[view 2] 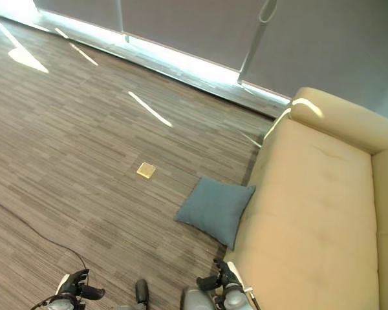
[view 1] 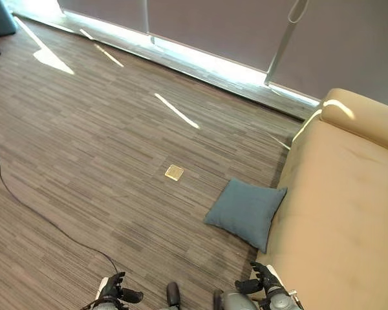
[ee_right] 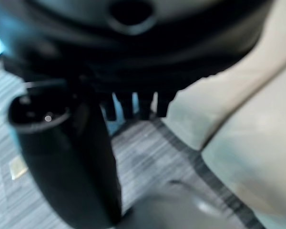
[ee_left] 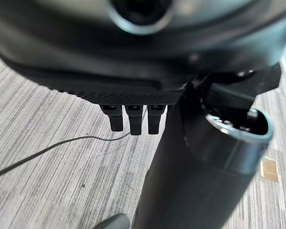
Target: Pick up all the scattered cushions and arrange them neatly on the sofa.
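Blue cushion point(view 1: 246, 210) flat on carpet floor point(view 1: 103, 148), corner touching beige sofa point(view 1: 349, 213) front edge, well ahead of left hand point(view 1: 113, 289) and right hand point(view 1: 262, 280), both relaxed-open, empty.

The place looks like an office lounge or waiting area. The floor point(view 1: 84, 161) is laid with grey-brown striped carpet tiles, with a small brass floor socket cover point(view 1: 174, 172) set into them. A long tan sofa point(view 2: 323, 213) stands along one side. Tall windows with grey roller blinds point(view 1: 213, 26) drawn down let daylight in at their base.
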`<state>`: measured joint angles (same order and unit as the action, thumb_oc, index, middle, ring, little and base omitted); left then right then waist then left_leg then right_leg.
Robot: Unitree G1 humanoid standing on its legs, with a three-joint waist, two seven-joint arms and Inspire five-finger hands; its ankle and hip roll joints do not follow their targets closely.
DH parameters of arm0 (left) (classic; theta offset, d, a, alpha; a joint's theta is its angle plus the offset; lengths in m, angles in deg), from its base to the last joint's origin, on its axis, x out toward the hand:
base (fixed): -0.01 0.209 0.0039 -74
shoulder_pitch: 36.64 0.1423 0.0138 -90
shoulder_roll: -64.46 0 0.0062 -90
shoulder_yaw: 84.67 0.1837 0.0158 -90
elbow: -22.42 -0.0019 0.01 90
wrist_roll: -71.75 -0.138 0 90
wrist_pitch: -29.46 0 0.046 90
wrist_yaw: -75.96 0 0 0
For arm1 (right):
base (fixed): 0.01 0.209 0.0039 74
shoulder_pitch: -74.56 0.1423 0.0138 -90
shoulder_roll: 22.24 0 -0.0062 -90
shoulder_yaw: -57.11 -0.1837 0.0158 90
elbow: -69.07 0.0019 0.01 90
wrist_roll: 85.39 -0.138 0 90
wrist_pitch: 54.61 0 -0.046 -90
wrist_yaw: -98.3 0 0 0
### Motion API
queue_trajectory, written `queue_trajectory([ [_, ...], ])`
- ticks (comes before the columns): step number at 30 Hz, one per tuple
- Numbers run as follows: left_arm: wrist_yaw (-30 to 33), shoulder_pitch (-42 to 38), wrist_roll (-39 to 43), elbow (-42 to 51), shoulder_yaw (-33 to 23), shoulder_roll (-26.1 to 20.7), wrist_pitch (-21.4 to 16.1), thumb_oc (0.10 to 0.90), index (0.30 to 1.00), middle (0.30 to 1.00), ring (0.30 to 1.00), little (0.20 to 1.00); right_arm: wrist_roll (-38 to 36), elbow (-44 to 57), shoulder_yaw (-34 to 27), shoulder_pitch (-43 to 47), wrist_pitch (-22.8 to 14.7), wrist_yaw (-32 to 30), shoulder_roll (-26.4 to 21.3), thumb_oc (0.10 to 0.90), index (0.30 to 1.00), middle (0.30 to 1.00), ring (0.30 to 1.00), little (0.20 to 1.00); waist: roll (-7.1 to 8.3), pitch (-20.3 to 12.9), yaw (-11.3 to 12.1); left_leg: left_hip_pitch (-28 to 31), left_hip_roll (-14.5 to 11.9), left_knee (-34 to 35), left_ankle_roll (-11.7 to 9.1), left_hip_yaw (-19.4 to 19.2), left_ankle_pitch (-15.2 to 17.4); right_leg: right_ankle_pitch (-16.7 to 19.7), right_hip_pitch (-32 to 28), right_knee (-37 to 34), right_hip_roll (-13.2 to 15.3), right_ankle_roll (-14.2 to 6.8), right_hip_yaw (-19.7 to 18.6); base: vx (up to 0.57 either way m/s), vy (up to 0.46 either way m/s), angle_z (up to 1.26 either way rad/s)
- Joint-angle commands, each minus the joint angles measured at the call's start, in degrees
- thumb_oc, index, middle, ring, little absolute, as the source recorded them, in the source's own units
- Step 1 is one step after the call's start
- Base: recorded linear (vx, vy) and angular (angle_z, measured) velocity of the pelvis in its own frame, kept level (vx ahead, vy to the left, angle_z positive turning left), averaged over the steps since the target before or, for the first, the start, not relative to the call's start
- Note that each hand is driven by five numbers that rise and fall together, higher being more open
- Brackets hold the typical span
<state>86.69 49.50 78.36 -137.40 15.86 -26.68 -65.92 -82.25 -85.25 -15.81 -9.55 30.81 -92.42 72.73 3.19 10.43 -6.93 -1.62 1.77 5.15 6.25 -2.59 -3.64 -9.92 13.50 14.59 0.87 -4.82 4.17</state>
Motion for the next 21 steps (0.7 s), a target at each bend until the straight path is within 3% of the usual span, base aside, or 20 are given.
queue_trajectory([
  [1,-0.27,-0.45,-1.65,0.34,-0.76,-0.62,-0.73,0.8,0.9,0.9,0.9,0.9,0.49,-1.84,0.35,0.01,0.8,-0.67,-2.04,0.8,0.9,0.9,0.9,0.9,1.61,-0.49,-2.15,5.74,1.9,-0.15,-4.47,-2.51,8.61,12.37,2.49,-8.82,-1.51,-1.77,0.49,0.33,0.004,0.52],
  [3,-0.62,-0.38,-1.87,-0.09,-0.98,-0.33,-0.86,0.8,0.9,0.9,0.9,0.9,0.55,-2.15,-0.07,-0.99,0.97,-0.63,-2.22,0.8,0.9,0.9,0.9,0.9,1.93,-0.54,-2.55,7.58,3.11,-0.15,-4.17,-0.65,9.81,12.99,2.03,-11.34,-1.12,-1.8,1.25,0.36,-0.018,0.5],
  [4,-0.2,-0.04,-1.73,-0.08,-1.05,0.35,-0.82,0.8,0.9,0.9,0.9,0.9,0.11,-2.39,-0.42,-1.82,1.0,-0.66,-2.4,0.8,0.9,0.9,0.9,0.9,1.91,-1.12,-3.05,9.45,3.68,-0.15,-3.8,0.49,10.87,12.92,0.78,-10.5,-1.94,-0.72,-0.06,0.29,-0.05,0.59],
  [7,-0.31,0.29,-1.58,-0.04,-1.05,0.72,-0.78,0.8,0.9,0.9,0.9,0.9,-0.01,-2.62,-0.75,-2.22,1.15,-0.54,-2.6,0.8,0.9,0.9,0.9,0.9,1.55,-1.47,-3.15,10.23,3.58,-0.26,-3.82,1.09,11.26,12.81,0.33,-10.19,-2.05,-0.4,0.05,0.28,-0.067,0.66],
  [8,-0.49,1.04,-1.85,0.06,-0.34,1.4,-0.59,0.8,0.9,0.9,0.9,0.9,-0.65,-2.59,-1.74,-3.74,1.14,-0.32,-3.21,0.8,0.9,0.9,0.9,0.9,0.67,-2.36,-4.1,9.96,2.7,-6.24,-6.52,-0.35,12.61,11.1,-2.76,-10.61,-1.29,0.79,2.87,0.3,-0.083,0.7],
  [9,-0.48,1.06,-1.85,0.07,-0.33,1.42,-0.58,0.8,0.9,0.9,0.9,0.9,-0.65,-2.58,-1.74,-3.77,1.15,-0.31,-3.23,0.8,0.9,0.9,0.9,0.9,0.64,-2.35,-4.15,9.89,2.67,-6.43,-6.55,-0.3,12.72,11.1,-2.8,-10.63,-1.3,0.81,2.93,0.42,-0.113,0.73],
  [10,-0.58,1.18,-1.97,0.74,-0.27,1.4,-0.57,0.8,0.9,0.9,0.9,0.9,-0.49,-2.12,-2.0,-3.79,1.12,-0.45,-3.74,0.8,0.9,0.9,0.9,0.9,0.99,-1.85,-4.31,6.13,2.3,-16.0,-10.22,-2.55,9.44,10.44,-5.38,-11.6,-0.77,1.55,3.16,0.12,-0.033,0.82],
  [11,-0.58,1.18,-1.97,0.75,-0.27,1.39,-0.56,0.8,0.9,0.9,0.9,0.9,-0.49,-2.11,-2.0,-3.79,1.12,-0.45,-3.73,0.8,0.9,0.9,0.9,0.9,0.97,-1.87,-4.32,5.91,2.24,-16.37,-10.26,-2.55,9.62,10.47,-5.34,-11.62,-0.82,1.58,3.19,0.21,-0.088,0.58],
  [12,-0.67,0.64,-1.42,1.67,-0.15,1.06,-0.54,0.8,0.9,0.9,0.9,0.9,-0.7,-1.84,-1.86,-3.66,1.18,-0.53,-4.19,0.8,0.9,0.9,0.9,0.9,2.51,-1.11,-3.81,1.01,1.07,-25.82,-11.95,-4.88,7.63,9.76,-7.62,-12.58,0.32,2.52,2.93,0.08,-0.058,0.07],
  [15,-1.02,0.14,-0.9,2.65,0.17,0.72,-0.46,0.8,0.9,0.9,0.9,0.9,-1.26,-2.22,-1.78,-3.32,1.39,-0.59,-4.48,0.8,0.9,0.9,0.9,0.9,3.59,-0.72,-2.89,-3.53,-0.85,-29.22,-10.85,-6.73,9.18,8.65,-9.57,-13.54,1.16,2.99,2.7,0.14,-0.053,-0.02],
  [17,-1.22,0.19,-1.16,2.74,0.38,0.44,-0.34,0.8,0.9,0.9,0.9,0.9,-1.52,-2.41,-1.85,-3.04,1.58,-0.52,-4.64,0.8,0.9,0.9,0.9,0.9,4.3,-0.83,-2.13,-6.21,-1.33,-25.78,-8.76,-6.93,12.18,7.69,-10.72,-13.98,1.8,2.43,1.8,0.23,0.031,0.04],
  [18,-1.21,0.36,-1.42,2.56,0.45,0.3,-0.25,0.8,0.9,0.9,0.9,0.9,-1.42,-2.46,-1.86,-2.88,1.53,-0.45,-4.66,0.8,0.9,0.9,0.9,0.9,4.36,-1.03,-1.76,-6.79,-1.76,-22.43,-8.33,-6.24,11.61,7.23,-11.34,-14.13,1.73,2.05,1.25,0.27,0.085,-0.02],
  [21,-1.1,0.75,-1.48,1.95,0.28,-0.11,-0.16,0.8,0.9,0.9,0.9,0.9,-1.11,-2.58,-1.54,-2.52,1.52,-0.58,-4.8,0.8,0.9,0.9,0.9,0.9,3.53,-0.84,-0.08,-10.42,-4.51,-12.43,-9.39,-2.69,3.28,5.52,-13.48,-14.3,0.64,1.72,-0.62,0.29,0.129,-0.19],
])
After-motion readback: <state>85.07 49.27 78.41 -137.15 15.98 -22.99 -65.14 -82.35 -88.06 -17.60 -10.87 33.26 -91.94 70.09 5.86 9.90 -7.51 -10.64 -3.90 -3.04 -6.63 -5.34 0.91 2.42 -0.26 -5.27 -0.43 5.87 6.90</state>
